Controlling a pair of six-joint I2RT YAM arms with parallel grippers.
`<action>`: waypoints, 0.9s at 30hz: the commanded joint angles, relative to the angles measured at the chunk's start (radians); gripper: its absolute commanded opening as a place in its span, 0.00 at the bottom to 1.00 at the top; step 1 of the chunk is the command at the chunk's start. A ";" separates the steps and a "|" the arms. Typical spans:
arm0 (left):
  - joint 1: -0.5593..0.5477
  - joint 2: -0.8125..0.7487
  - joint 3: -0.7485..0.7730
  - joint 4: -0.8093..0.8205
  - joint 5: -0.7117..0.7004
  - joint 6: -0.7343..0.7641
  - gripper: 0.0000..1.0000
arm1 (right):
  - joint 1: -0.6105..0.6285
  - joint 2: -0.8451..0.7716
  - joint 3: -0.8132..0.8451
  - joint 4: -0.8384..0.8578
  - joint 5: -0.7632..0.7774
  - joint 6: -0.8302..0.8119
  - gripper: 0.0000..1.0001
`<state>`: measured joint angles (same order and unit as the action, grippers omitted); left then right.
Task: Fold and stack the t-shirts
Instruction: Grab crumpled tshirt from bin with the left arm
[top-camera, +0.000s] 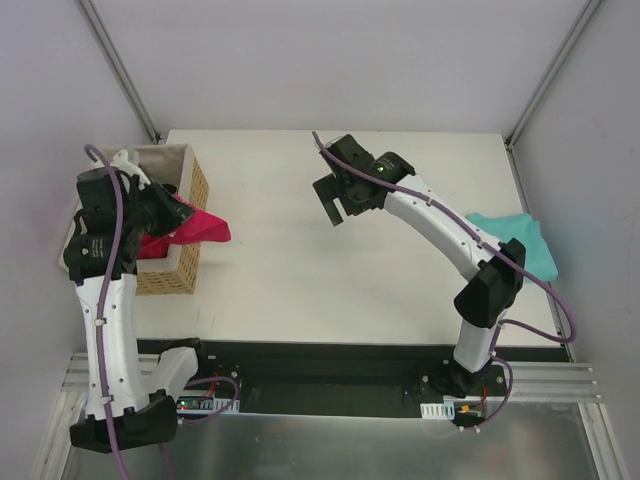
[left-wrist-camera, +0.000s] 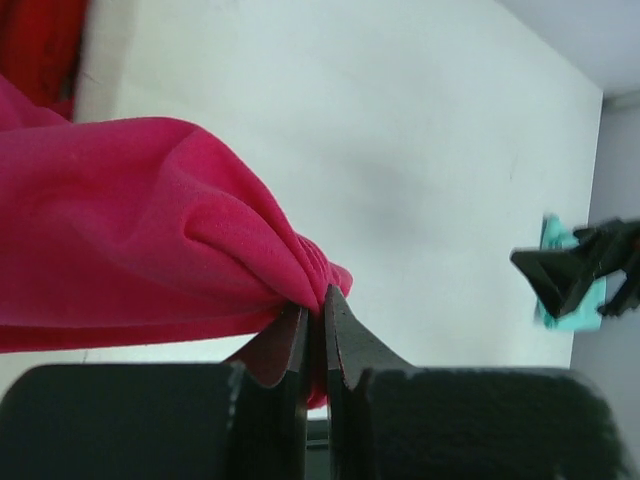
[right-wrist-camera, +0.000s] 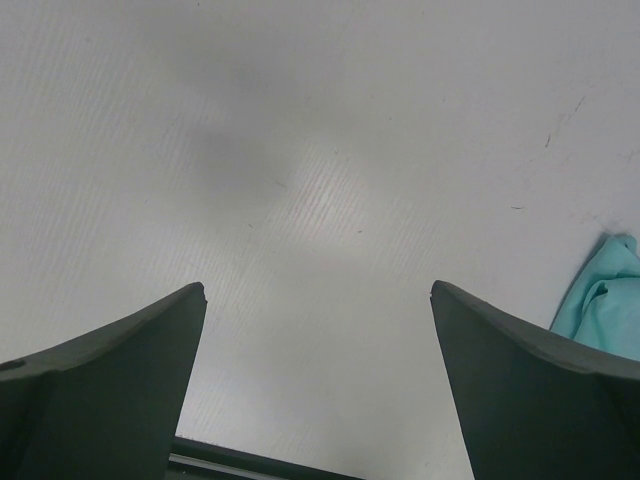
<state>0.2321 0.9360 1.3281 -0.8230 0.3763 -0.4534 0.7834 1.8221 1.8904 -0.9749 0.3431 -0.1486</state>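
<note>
First item, pink t-shirt (top-camera: 200, 229): bunched, unfolded, spilling out of wicker basket (top-camera: 165, 281) over its rim toward table (top-camera: 300, 290). My left claw (left-wrist-camera: 315, 302) pinched tight on gathered fold of it. Second item, teal t-shirt (top-camera: 520, 238): folded flat at table's right edge, well apart, nothing on it. My right claw (right-wrist-camera: 318, 292) spread wide, holding nothing, hovering over bare mid-table. Judgement: partway. Teal shirt folded, nothing stacked; pink shirt needs laying flat, folding, piling.

My top camera looks down on the whole table (top-camera: 300, 280); the wrist cameras face it from nearer, all three sharing the teal t-shirt (right-wrist-camera: 612, 300) at right.
</note>
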 joint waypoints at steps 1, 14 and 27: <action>-0.180 0.018 0.028 -0.042 -0.081 0.019 0.00 | 0.005 -0.060 -0.020 0.042 -0.007 0.030 1.00; -0.620 0.213 0.106 -0.071 -0.315 -0.034 0.00 | -0.001 -0.092 -0.096 0.059 0.102 0.001 1.00; -0.902 0.541 0.351 -0.102 -0.470 -0.030 0.00 | -0.261 -0.119 -0.021 0.053 0.111 0.032 1.00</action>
<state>-0.6304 1.4273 1.5787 -0.9504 -0.0933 -0.4721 0.6048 1.7695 1.7969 -0.9306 0.4236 -0.1291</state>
